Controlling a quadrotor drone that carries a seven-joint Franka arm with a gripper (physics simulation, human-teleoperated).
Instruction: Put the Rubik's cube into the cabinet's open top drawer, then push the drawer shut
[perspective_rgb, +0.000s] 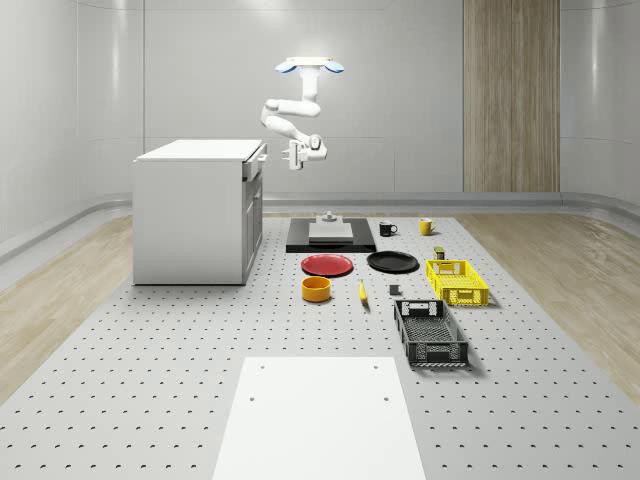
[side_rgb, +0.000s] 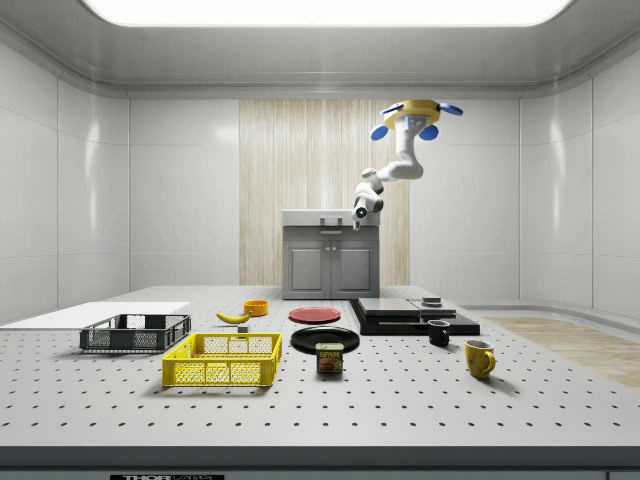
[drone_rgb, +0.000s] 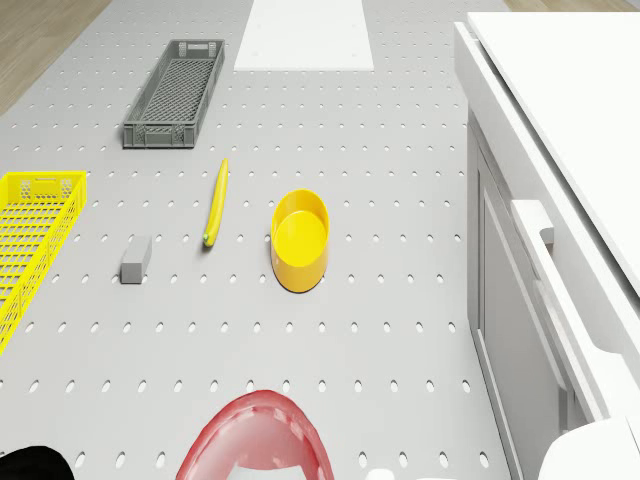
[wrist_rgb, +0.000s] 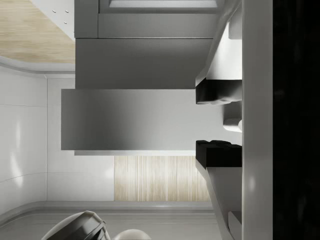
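drone (perspective_rgb: 311, 66): hovering beside cabinet (perspective_rgb: 195, 210) | tool (perspective_rgb: 294, 156): fingers slightly spread, empty, near drawer (perspective_rgb: 254, 165)

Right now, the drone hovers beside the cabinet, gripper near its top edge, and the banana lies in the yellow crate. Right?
Not quite: the banana lies on the table beside the bowl, outside the yellow crate, as the drone view shows. The drone does hover beside the cabinet, gripper near its top edge.
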